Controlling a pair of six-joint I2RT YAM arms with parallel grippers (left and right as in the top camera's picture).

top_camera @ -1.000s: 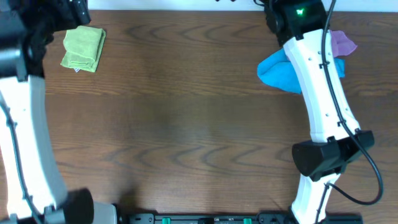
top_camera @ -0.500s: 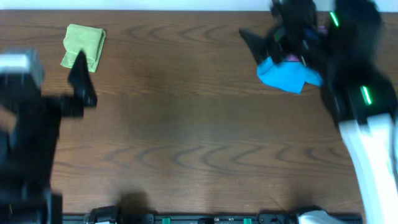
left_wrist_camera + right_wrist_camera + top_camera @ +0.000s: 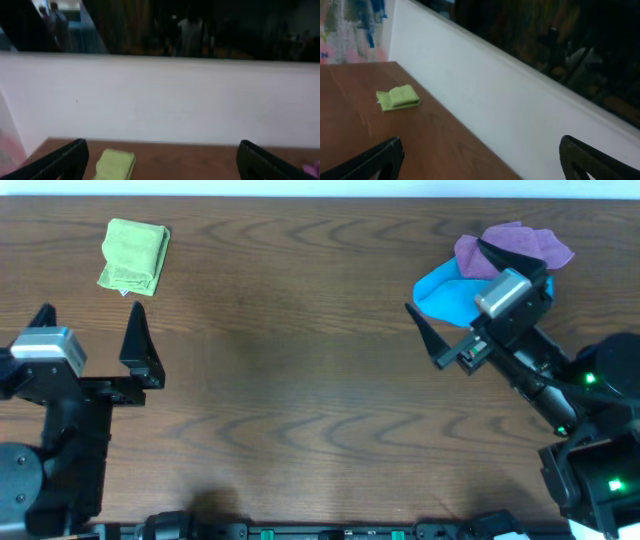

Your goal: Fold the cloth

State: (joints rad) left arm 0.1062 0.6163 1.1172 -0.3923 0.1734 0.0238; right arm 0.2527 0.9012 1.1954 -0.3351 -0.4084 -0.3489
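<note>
The lime-green cloth point(image 3: 134, 256) lies folded into a small thick rectangle at the far left of the wooden table, with a white tag at its near edge. It also shows in the left wrist view point(image 3: 116, 163) and, small and far off, in the right wrist view point(image 3: 398, 97). My left gripper point(image 3: 90, 325) is open and empty, raised near the left edge and well short of the cloth; its jaws frame the cloth in its wrist view point(image 3: 162, 145). My right gripper point(image 3: 444, 275) is open and empty, held up at the right side point(image 3: 481, 142).
A bright blue cloth point(image 3: 440, 298) and a purple cloth point(image 3: 515, 242) lie bunched together at the far right, partly under my right gripper. A white wall point(image 3: 160, 100) stands along the table's far edge.
Both arms have pulled back from the far edge toward the front of the table. The purple cloth is now uncovered. The green cloth has not moved.
</note>
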